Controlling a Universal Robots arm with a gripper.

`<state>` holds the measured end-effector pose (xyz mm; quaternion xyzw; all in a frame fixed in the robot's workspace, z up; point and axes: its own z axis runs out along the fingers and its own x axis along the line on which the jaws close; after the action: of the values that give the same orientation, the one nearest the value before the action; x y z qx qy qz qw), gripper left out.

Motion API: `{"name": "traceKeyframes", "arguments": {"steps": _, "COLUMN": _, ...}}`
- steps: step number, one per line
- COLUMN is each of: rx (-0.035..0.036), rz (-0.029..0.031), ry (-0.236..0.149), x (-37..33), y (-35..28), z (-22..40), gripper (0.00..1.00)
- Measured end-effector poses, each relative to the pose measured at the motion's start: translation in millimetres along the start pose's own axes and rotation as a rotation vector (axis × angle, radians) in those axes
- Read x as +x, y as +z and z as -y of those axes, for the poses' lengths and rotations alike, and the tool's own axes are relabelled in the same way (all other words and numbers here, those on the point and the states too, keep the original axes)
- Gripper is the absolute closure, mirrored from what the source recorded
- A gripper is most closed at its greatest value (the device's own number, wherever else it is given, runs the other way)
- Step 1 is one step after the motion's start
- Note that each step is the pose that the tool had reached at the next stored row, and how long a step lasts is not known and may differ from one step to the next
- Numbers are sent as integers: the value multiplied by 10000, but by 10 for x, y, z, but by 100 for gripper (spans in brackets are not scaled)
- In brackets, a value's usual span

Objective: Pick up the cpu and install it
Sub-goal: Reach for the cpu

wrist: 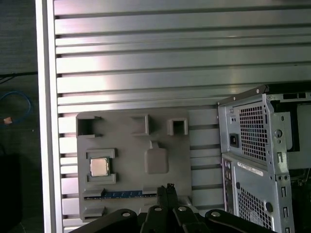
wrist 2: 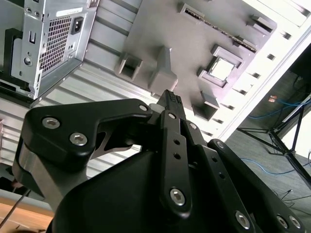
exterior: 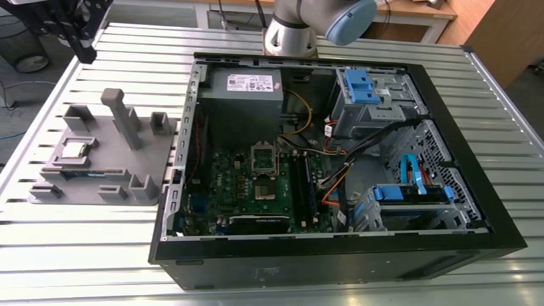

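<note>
Hovering above the tray (wrist: 126,145), the gripper (wrist: 167,187) has jaws pressed together, empty. The cpu (wrist: 99,167) lies in its tray pocket, untouched; grasping calls for spread jaws squared to it.

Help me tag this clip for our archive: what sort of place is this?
Probably a robotics lab bench for PC assembly: an open computer case lies on a slatted metal table, a grey tray beside it holds the cpu, and a robot arm stands behind.
</note>
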<state>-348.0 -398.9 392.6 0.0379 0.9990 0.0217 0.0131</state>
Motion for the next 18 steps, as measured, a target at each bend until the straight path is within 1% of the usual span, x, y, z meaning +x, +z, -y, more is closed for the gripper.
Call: {"name": "traceKeyframes", "arguments": {"steps": 18, "rx": 0, "rz": 0, "ry": -1, "x": 204, "y": -5, "z": 16, "gripper": 89}}
